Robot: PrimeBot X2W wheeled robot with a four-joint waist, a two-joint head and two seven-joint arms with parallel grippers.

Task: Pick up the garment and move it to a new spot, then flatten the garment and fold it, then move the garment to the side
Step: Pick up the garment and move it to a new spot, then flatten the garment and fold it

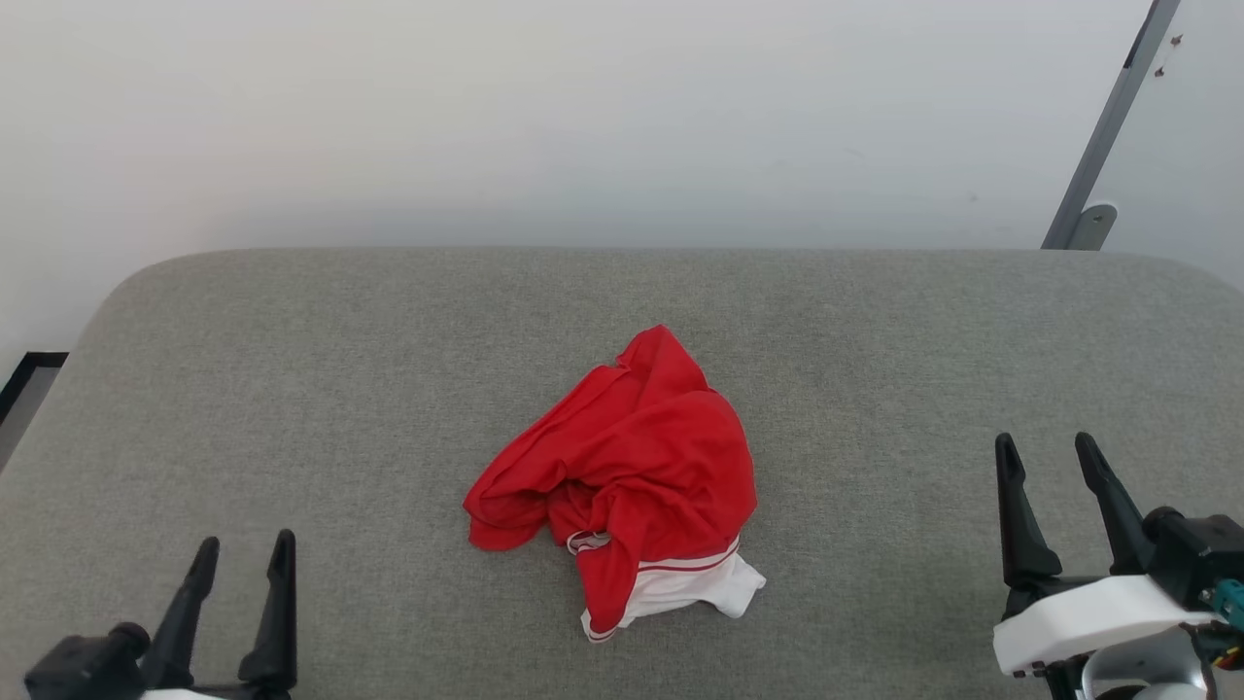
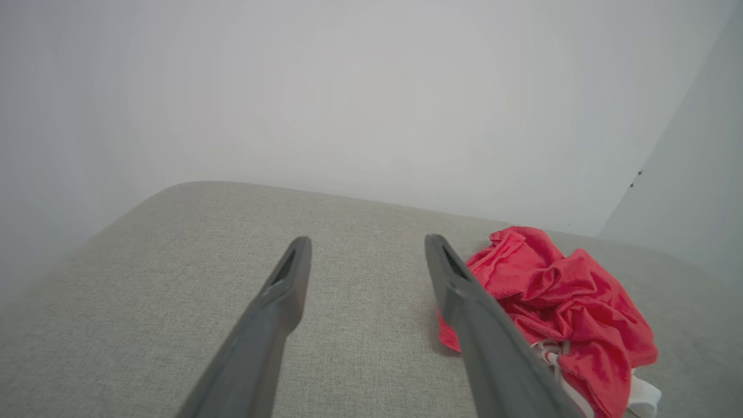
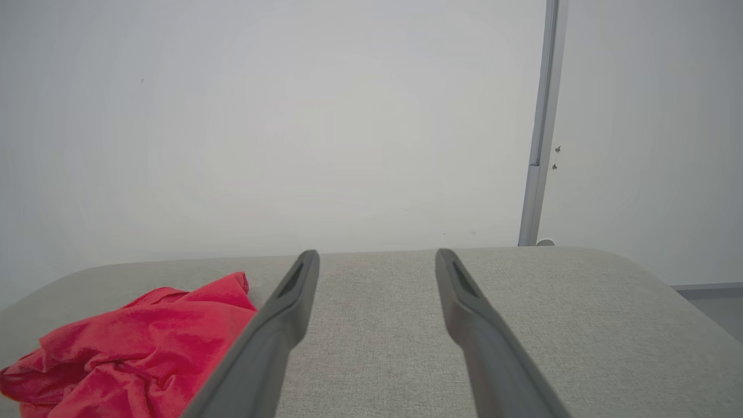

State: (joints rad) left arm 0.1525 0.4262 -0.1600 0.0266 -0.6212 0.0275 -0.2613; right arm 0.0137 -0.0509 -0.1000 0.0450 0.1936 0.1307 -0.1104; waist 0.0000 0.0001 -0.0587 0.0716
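Head view: the garment [image 1: 632,467] lies crumpled on the desk [image 1: 292,389] between left hand [image 1: 247,541] and right hand [image 1: 1044,439], both wide, empty, seemingly awaiting pickup. Left wrist view: garment [image 2: 557,290] just right of that hand [image 2: 367,241]. Right wrist view: garment [image 3: 145,342] lower left.

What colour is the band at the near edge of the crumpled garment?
White, edged with thin red stripes, on the otherwise red garment; clearest in the head view.
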